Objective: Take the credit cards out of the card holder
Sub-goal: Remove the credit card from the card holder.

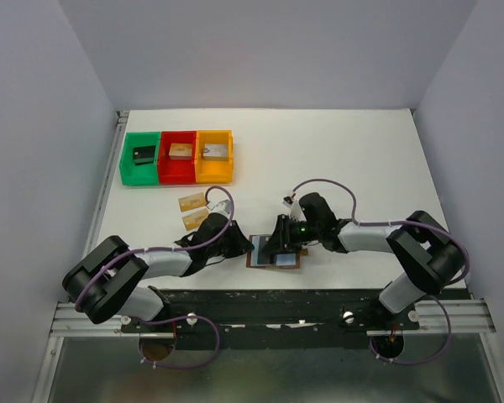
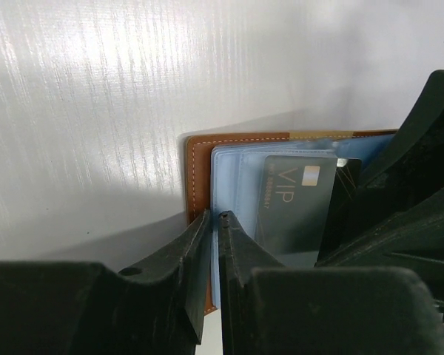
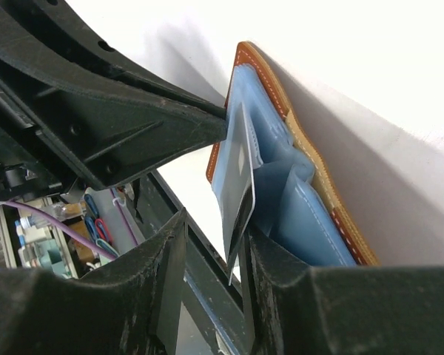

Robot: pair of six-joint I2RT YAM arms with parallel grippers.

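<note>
Brown leather wallet (image 1: 273,259) laid open on table (image 1: 361,151) near front edge. Its left edge clamped by left gripper (image 2: 214,218). Dark card (image 3: 240,185) stood half out of blue pocket (image 3: 311,214), framed by parted fingers of right gripper (image 3: 214,231), gap seen on one side. Beyond, two tan cards (image 1: 191,201) laid flat on table. Farthest, green, red, orange bins (image 1: 177,175) set in row.

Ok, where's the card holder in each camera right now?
Top external: card holder low centre, slightly right.
Left wrist: card holder centre-right, blue pockets showing.
Right wrist: card holder right of centre, running diagonally.
Shared landmark: left gripper pinching its brown stitched edge.
</note>
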